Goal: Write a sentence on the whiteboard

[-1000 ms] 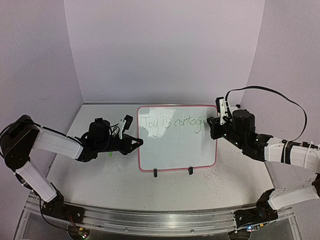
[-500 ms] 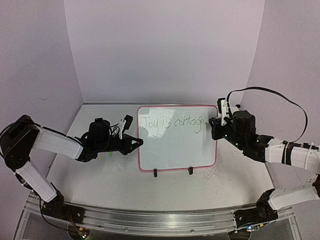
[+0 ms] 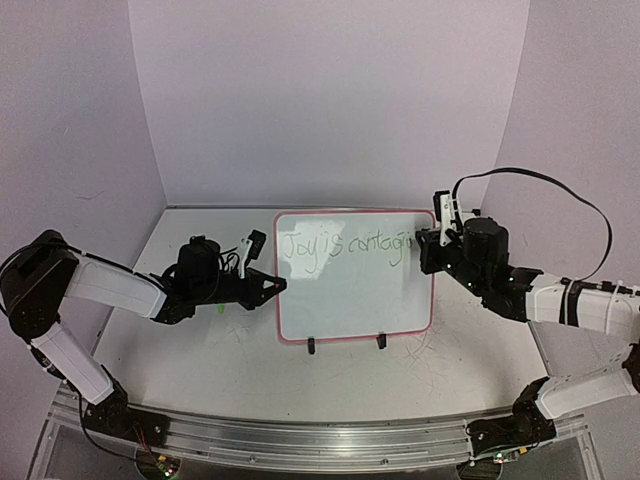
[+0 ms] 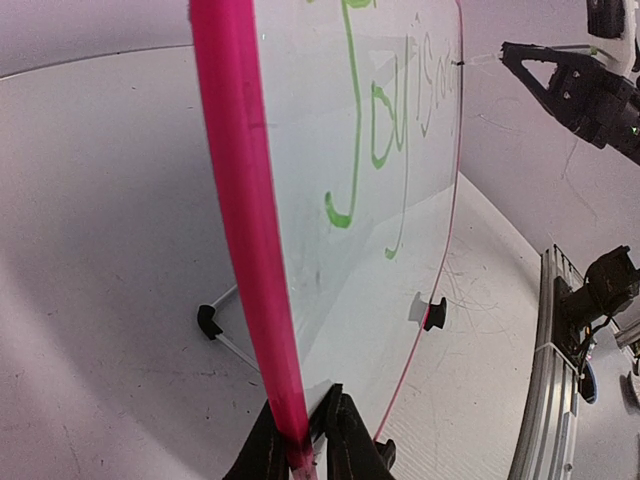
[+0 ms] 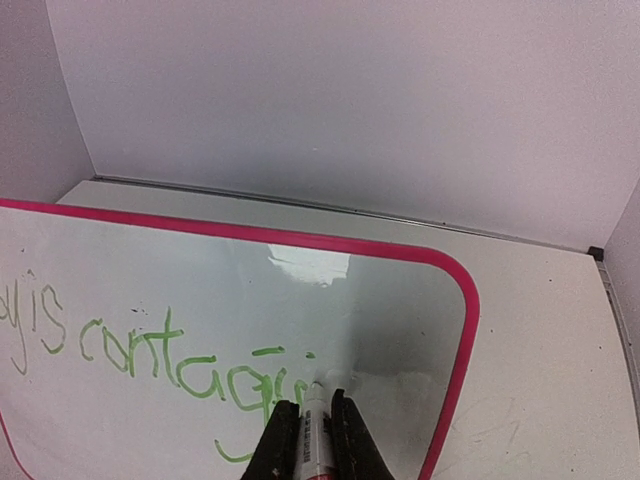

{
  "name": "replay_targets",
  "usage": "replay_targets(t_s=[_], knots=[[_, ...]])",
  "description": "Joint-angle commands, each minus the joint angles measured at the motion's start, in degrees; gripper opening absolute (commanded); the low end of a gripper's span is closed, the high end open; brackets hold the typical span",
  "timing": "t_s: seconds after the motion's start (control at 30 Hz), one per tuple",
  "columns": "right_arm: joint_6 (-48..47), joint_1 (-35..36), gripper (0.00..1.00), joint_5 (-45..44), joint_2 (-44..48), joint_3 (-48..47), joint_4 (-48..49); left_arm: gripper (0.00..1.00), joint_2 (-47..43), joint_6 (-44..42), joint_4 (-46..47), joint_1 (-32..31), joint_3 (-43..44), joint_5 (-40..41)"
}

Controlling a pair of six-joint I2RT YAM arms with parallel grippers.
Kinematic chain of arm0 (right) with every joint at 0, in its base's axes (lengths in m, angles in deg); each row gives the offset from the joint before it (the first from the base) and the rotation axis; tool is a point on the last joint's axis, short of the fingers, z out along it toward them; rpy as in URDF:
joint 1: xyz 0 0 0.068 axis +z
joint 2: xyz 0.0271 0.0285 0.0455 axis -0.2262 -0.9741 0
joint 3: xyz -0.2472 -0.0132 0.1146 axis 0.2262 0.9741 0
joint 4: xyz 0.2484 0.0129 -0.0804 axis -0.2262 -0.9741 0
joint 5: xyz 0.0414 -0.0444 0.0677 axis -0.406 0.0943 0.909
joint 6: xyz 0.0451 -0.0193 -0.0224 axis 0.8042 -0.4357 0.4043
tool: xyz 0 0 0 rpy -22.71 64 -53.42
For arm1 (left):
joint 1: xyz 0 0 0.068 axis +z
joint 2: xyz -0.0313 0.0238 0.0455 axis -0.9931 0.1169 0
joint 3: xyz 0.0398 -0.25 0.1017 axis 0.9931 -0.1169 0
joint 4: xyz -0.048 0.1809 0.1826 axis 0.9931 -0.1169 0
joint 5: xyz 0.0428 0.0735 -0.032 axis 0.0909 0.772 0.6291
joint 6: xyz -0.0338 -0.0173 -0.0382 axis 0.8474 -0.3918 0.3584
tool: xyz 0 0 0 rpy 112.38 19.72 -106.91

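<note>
The whiteboard (image 3: 355, 290) stands on its light wire stand at the table's middle, red-pink rim all round. Green handwriting (image 3: 345, 247) across its top reads "Joy is contagi" up to now; it also shows in the right wrist view (image 5: 180, 360) and the left wrist view (image 4: 375, 125). My left gripper (image 3: 278, 286) is shut on the board's left rim (image 4: 245, 230). My right gripper (image 3: 420, 250) is shut on a white marker (image 5: 313, 435), whose tip touches the board just right of the last green stroke.
Two black stand feet (image 3: 311, 346) poke out in front of the board. Faint grey scratch marks (image 3: 440, 350) cover the table at the right. Purple-white walls enclose the back and sides. A metal rail (image 3: 300, 440) runs along the near edge.
The right gripper with the marker has shifted slightly left and up along the board's top right. The writing has grown a little. The left arm has not moved.
</note>
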Motion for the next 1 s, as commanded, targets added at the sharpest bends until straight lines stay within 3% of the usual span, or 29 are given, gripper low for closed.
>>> replay_targets(t_s=[0.0,0.5,0.67,0.97], knots=[[-0.62,-0.34,0.0,-0.86,-1.08,-2.48,1.85,0.0,0.54,-3.77,-4.98,0.32,-0.33,7.43],[1.68,-0.28,0.0,2.91,1.95,0.06,-1.71,0.0,0.53,-3.77,-5.08,0.3,-0.36,7.67],[1.22,-0.57,0.0,0.53,5.77,-0.39,-1.72,0.0,0.22,-3.69,-5.2,0.28,-0.35,7.77],[0.78,-1.06,0.0,0.29,4.09,-0.72,-1.76,0.0,0.34,-3.82,-5.26,0.34,-0.14,7.58]])
